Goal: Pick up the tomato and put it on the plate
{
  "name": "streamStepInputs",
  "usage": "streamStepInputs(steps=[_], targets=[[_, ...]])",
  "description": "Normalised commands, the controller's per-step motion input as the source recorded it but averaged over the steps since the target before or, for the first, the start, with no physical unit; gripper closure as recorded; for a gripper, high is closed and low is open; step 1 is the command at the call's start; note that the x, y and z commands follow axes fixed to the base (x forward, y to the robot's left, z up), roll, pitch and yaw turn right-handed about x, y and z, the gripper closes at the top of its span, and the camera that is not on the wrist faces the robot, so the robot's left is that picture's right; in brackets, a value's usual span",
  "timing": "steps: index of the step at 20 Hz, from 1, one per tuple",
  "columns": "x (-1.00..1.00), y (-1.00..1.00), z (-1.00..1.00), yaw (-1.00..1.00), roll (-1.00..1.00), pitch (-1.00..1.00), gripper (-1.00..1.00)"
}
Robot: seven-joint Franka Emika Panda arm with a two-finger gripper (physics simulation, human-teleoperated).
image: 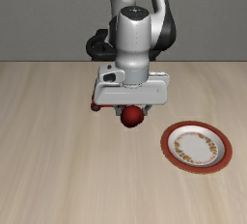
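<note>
A strip of bare counter [159, 124] is seen between the plate [196, 147] and the tomato [132, 118], and the plate's face is left free. To the plate's upper left in the exterior view, room is taken by the pincer [132, 109] and arm [138, 35].

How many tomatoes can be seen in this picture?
1. The tomato is just under the tool, to the exterior view's left of the plate. A small red spot at the tool's edge may be another hidden thing; I cannot tell.

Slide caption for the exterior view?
Gripper at the tomato; plate lies apart, toward the exterior view's right.
</note>
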Motion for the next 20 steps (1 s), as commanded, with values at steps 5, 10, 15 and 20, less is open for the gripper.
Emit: streamStepInputs(steps=[5, 10, 15, 20], targets=[[0.00, 1.00, 0.00, 0.00, 0.00, 0.00, 1.00], [0.00, 1.00, 0.00, 0.00, 0.00, 0.00, 1.00], [0.20, 0.20, -0.60, 0.00, 0.00, 0.00, 1.00], [0.00, 0.00, 0.00, 0.00, 0.00, 0.00, -1.00]])
